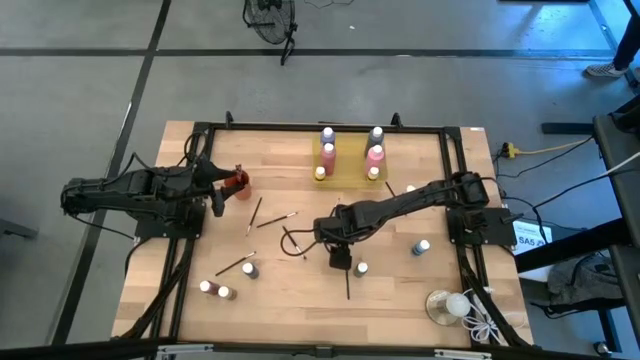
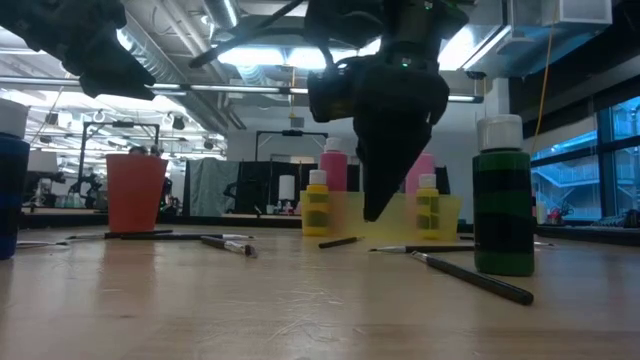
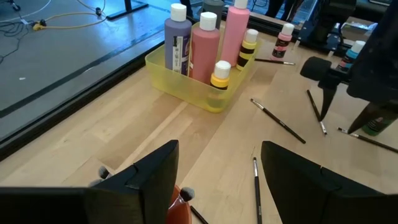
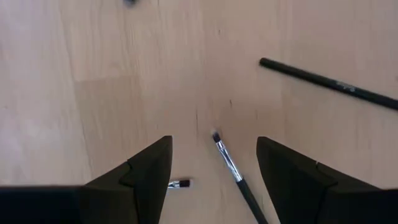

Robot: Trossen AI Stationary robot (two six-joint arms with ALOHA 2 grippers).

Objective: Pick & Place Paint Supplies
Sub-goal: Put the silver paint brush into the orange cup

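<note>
Right gripper's fingers (image 4: pixel 148 177) spread wide, empty, over thin dark-handled, silver-collared paintbrush (image 4: pixel 231 167)

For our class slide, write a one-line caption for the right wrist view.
Open right gripper points down at the wooden table, a thin paintbrush lying between its fingers.

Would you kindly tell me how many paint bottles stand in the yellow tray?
6, in two rows of three in the yellow tray: purple bottle, pink bottle, small yellow bottle; grey bottle, second pink bottle, second small yellow bottle. None seems hidden.
</note>
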